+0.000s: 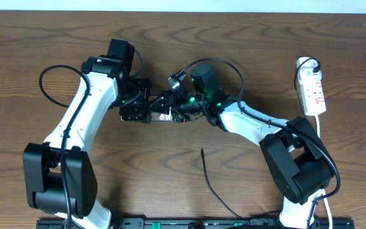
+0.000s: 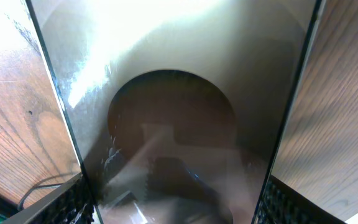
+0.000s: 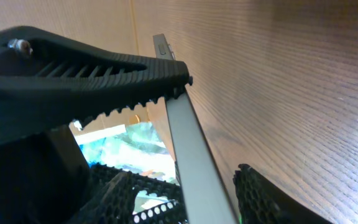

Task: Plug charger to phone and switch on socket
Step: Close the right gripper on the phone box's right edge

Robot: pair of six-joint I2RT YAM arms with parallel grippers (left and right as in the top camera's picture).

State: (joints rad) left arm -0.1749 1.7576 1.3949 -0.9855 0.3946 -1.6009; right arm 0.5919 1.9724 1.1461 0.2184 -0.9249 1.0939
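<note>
Phone (image 2: 179,112) sits clamped in your left gripper (image 2: 176,208). Your right gripper (image 3: 213,124) straddles its edge, one toothed finger touching; grip unclear.

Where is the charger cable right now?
In the overhead view the charger lies loose on the table, front centre, just left of the right arm's base.

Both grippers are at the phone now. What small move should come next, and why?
Probably close the right gripper on the phone so the left can let go: the left gripper clamps the phone across its width, while the charger lies untouched on the table, so one gripper must go for it.
</note>
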